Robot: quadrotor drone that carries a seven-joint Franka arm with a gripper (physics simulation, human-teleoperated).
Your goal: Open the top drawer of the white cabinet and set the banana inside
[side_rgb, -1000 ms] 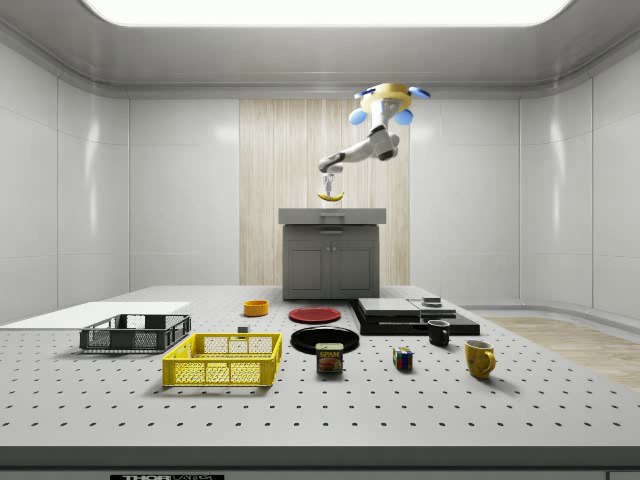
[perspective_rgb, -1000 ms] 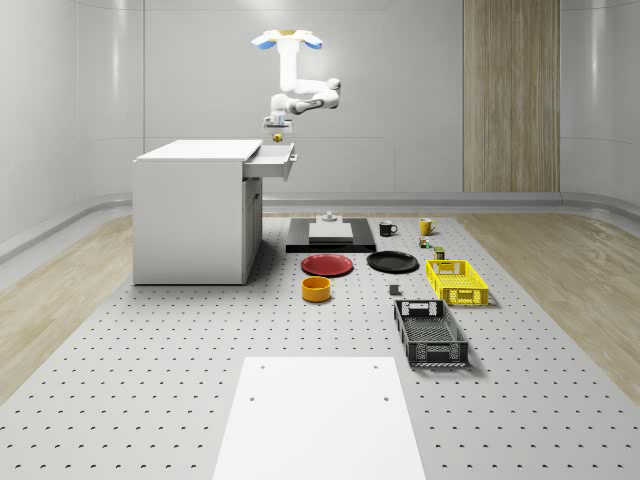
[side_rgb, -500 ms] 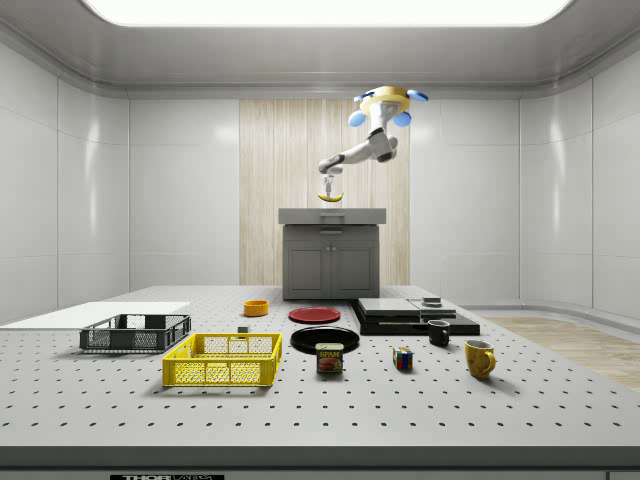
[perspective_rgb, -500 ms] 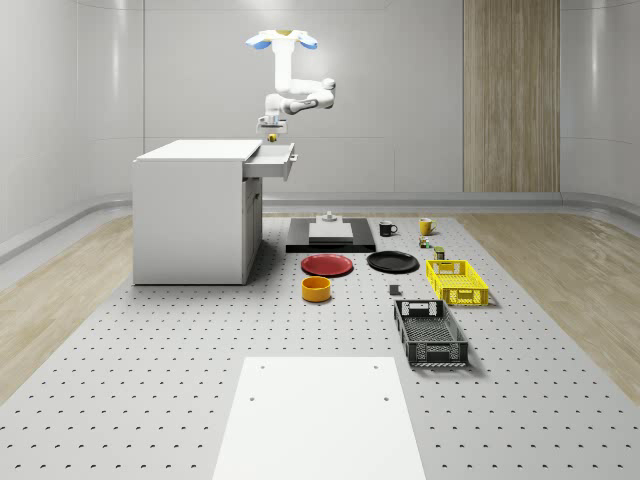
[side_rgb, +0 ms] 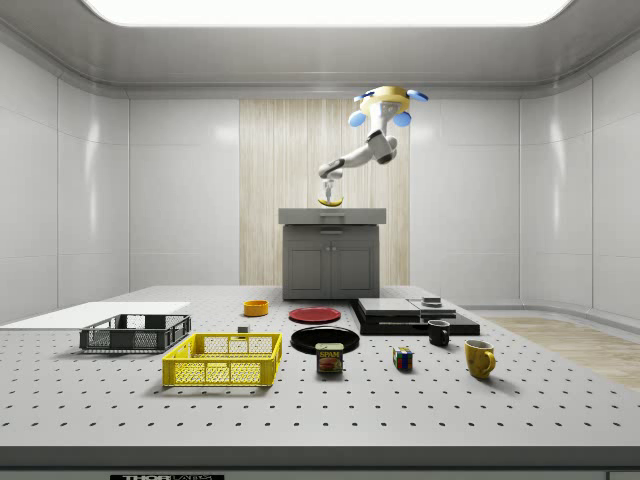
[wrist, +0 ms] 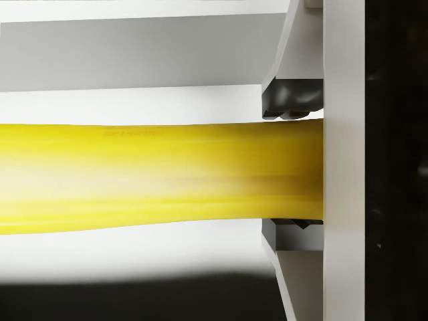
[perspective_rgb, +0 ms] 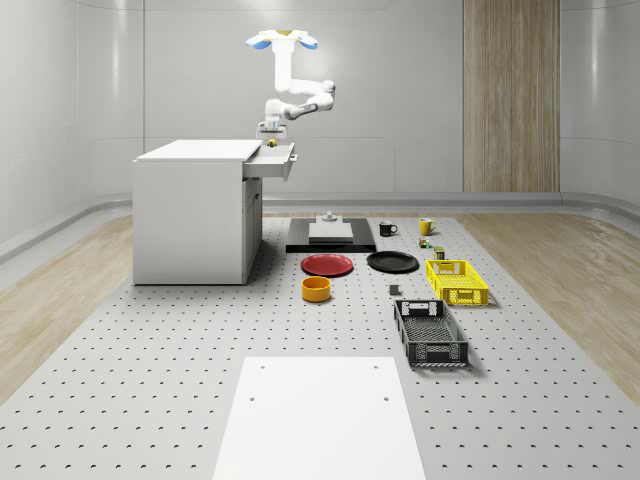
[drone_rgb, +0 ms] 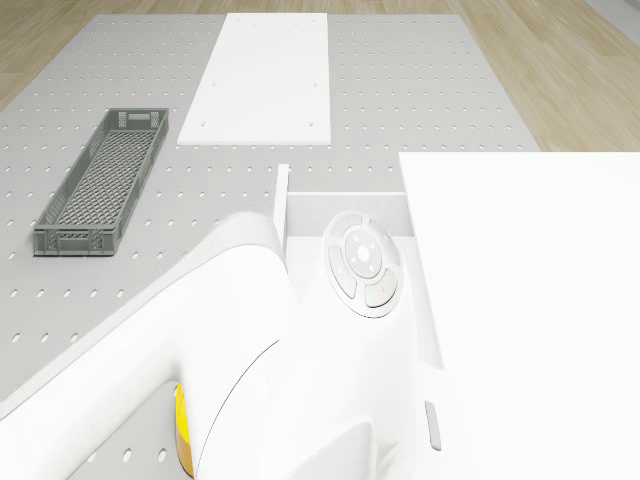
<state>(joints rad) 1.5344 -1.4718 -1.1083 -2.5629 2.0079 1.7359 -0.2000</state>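
The white cabinet (perspective_rgb: pixel 195 210) stands at the whole-scene view's left with its top drawer (perspective_rgb: pixel 276 160) pulled out. The drone (perspective_rgb: pixel 285 40) hovers above the drawer's front. Its arm hangs down, and the gripper (perspective_rgb: pixel 270 133) is shut on the yellow banana (perspective_rgb: pixel 272 143), just over the open drawer at about rim height. In the side view the banana (side_rgb: pixel 331 202) hangs right above the cabinet top (side_rgb: pixel 332 214) under the gripper (side_rgb: pixel 328 190). The wrist view has the banana (wrist: pixel 160 177) lying across the picture, clamped between the dark finger pads (wrist: pixel 291 100). In the drone view the arm covers most of the drawer (drone_rgb: pixel 345 215).
On the floor to the whole-scene view's right of the cabinet lie a black slab (perspective_rgb: pixel 330 238), a red plate (perspective_rgb: pixel 327 265), a black plate (perspective_rgb: pixel 392 262), an orange bowl (perspective_rgb: pixel 316 289), a yellow crate (perspective_rgb: pixel 456 281), a grey crate (perspective_rgb: pixel 430 333) and two mugs (perspective_rgb: pixel 387 229). A white panel (perspective_rgb: pixel 318 415) lies in front.
The gripper has come down with the banana toward the open drawer. The drone has drifted slightly to the whole-scene view's left.
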